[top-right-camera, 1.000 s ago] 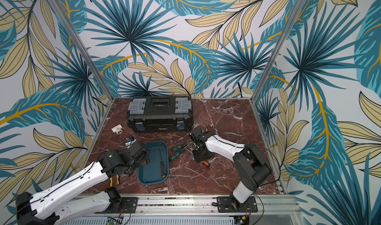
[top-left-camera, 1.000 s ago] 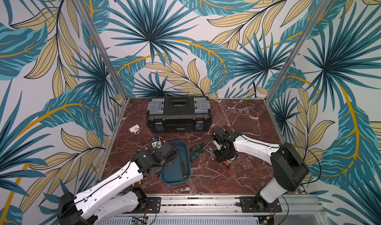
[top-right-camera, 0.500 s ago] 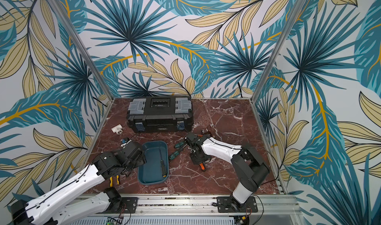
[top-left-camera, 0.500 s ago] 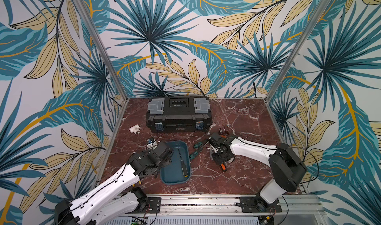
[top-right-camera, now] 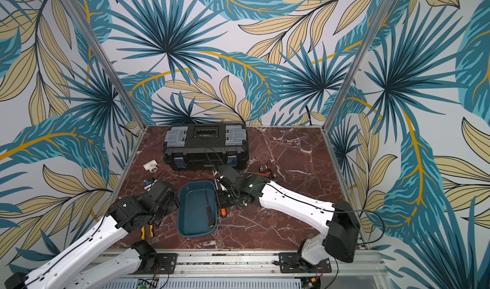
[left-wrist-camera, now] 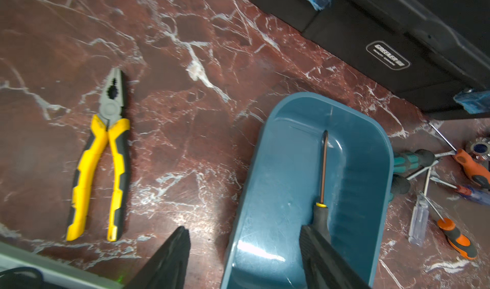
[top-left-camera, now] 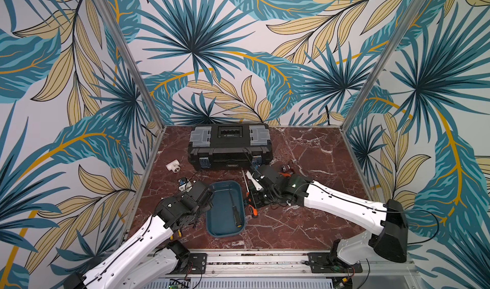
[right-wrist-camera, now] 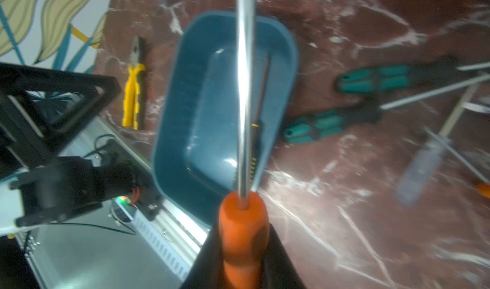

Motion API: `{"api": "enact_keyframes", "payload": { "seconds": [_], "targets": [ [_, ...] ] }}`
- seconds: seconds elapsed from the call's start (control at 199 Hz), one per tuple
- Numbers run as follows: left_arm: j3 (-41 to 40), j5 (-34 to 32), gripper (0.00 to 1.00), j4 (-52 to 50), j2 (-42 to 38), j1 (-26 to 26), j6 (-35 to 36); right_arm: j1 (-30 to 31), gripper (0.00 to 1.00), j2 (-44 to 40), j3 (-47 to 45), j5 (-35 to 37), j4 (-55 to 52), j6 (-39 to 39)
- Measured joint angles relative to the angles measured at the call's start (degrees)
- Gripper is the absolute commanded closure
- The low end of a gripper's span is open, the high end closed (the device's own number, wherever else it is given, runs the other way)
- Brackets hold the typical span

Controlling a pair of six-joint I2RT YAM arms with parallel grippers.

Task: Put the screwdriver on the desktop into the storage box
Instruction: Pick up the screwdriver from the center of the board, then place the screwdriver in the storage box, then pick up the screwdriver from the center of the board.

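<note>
Gripping orange screwdriver (right-wrist-camera: 241,216), right hand (right-wrist-camera: 242,250); left hand (left-wrist-camera: 244,230) parted, empty; pliers (left-wrist-camera: 100,155) near storage box (left-wrist-camera: 286,181).

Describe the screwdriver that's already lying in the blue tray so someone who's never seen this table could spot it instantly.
In front of the black toolbox at the back of the desktop sits the teal storage box. One screwdriver lies along its floor. Its black handle with a yellow collar sets it apart from the green-handled screwdrivers beside the box.
</note>
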Motion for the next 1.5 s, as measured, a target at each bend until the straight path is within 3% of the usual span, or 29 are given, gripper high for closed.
{"api": "enact_keyframes", "payload": {
  "seconds": [0.186, 0.411, 0.491, 0.562, 0.612, 0.692, 0.822, 0.918, 1.058, 1.153, 1.254, 1.374, 1.499],
  "targets": [
    [0.9, -1.5, 0.3, -3.7, -5.4, 0.2, -1.1, 3.1, 1.0, 13.0, 5.5, 0.2, 4.1, 9.4],
    [0.9, -1.2, 0.3, -6.0, -8.6, 0.3, -2.3, 4.7, 0.99, 23.4, 10.5, 0.2, 3.3, 13.3],
    [0.9, -1.0, 0.3, -6.1, -8.6, 0.3, -2.4, 5.4, 0.79, 25.0, 11.6, 0.3, 3.1, 14.1],
    [0.9, -0.8, 0.3, -6.1, -8.6, 0.3, -2.4, 5.7, 0.5, 26.1, 12.6, 0.4, 2.6, 15.1],
    [0.9, -0.6, 0.3, -6.1, -8.5, 0.3, -2.3, 5.7, 0.4, 27.0, 13.3, 0.4, 2.3, 15.3],
    [0.9, -0.2, 0.3, -6.0, -8.0, 0.3, -2.1, 5.7, 0.32, 27.9, 14.0, 0.6, 2.1, 16.2],
    [0.9, 0.3, 0.29, -5.1, -6.3, 0.3, -0.7, 5.7, 0.3, 26.9, 13.8, 2.6, 1.8, 16.3],
    [0.9, 1.5, 0.3, -3.0, -4.8, 0.3, 2.1, 5.7, 0.28, 21.3, 10.0, 6.5, 3.1, 16.2],
    [1.9, 6.1, 0.3, 3.1, 0.7, 0.3, 8.7, 4.3, 0.28, 3.2, 0.5, 14.8, 4.3, 16.1],
    [5.0, 9.2, 0.29, 8.0, 8.5, -1.6, 13.8, 0.2, 0.28, -10.1, -7.7, 19.3, 5.9, 16.5],
    [10.4, 11.1, 0.27, 12.7, 18.8, -7.2, 19.9, -6.1, 0.29, -21.8, -17.5, 22.5, 5.6, 17.9],
    [18.4, 12.7, 0.24, 15.9, 30.8, -12.8, 26.9, -12.6, 0.29, -34.5, -28.2, 24.6, 0.1, 20.2],
    [25.3, 15.1, 0.21, 17.3, 42.2, -15.4, 33.5, -16.6, 0.3, -45.4, -32.7, 26.1, -7.1, 22.9]
  ]
}}
